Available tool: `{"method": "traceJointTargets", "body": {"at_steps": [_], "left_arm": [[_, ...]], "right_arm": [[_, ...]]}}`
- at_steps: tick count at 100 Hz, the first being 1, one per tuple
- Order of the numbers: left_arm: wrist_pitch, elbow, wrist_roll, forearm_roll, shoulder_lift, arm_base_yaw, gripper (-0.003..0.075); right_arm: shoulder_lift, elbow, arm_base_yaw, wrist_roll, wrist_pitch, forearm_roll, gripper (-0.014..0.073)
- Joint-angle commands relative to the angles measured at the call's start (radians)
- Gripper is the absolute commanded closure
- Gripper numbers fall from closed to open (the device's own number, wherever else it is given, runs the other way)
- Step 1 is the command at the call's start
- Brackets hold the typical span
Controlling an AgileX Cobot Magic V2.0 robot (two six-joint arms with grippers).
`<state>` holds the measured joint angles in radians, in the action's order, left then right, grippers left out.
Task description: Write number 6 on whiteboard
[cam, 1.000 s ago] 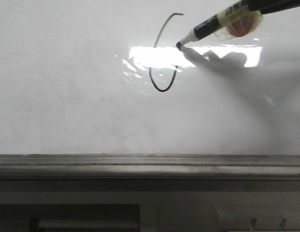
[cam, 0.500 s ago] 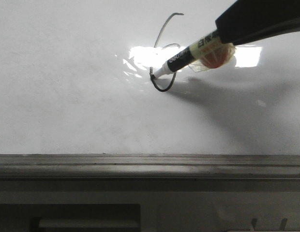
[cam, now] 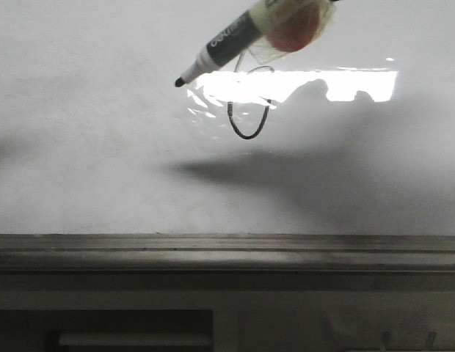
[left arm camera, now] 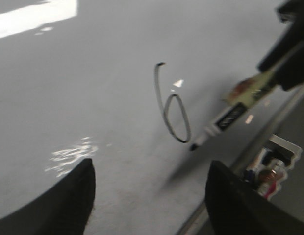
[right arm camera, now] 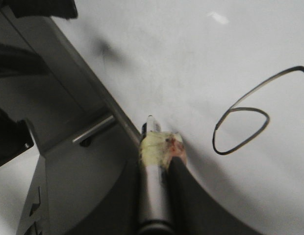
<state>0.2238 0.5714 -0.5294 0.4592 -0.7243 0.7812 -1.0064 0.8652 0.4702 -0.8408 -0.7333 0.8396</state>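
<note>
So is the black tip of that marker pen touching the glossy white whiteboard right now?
Apart. In the front view the marker pen tip hangs clear of the whiteboard, its shadow cast well below, away from the number 6.

Black-tipped marker pen (cam: 235,40) with yellowish tape wrap (cam: 286,26), slanted, tip down-left; grey ledge (cam: 227,253) beneath.
</note>
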Motion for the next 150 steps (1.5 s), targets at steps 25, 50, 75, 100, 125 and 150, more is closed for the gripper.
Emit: {"method": "traceJointTargets", "body": {"at_steps": [25, 50, 75, 100, 125, 150], "left_arm": [[-0.140, 0.119, -0.040, -0.104, -0.227, 0.219, 0.0346], [-0.165, 0.152, -0.040, -0.119, -0.329, 0.219, 0.0350], [-0.185, 0.153, -0.040, -0.124, -0.361, 0.219, 0.0443], [-0.198, 0.153, -0.040, -0.128, -0.361, 0.219, 0.0580], [-0.198, 0.153, -0.040, -0.128, -0.361, 0.219, 0.0741], [-0.190, 0.153, -0.032, -0.108, -0.351, 0.208, 0.0741]], "right_arm": [[-0.085, 0.130, -0.004, -0.007, -0.120, 0.014, 0.0638], [-0.085, 0.130, -0.004, -0.007, -0.143, 0.014, 0.0638], [-0.085, 0.130, -0.004, -0.007, -0.143, 0.014, 0.0638], [-0.087, 0.130, -0.004, -0.007, -0.141, 0.014, 0.0638], [-0.091, 0.130, -0.004, -0.007, -0.146, 0.014, 0.0489], [-0.087, 0.130, -0.016, -0.007, -0.144, 0.014, 0.0156]]}}
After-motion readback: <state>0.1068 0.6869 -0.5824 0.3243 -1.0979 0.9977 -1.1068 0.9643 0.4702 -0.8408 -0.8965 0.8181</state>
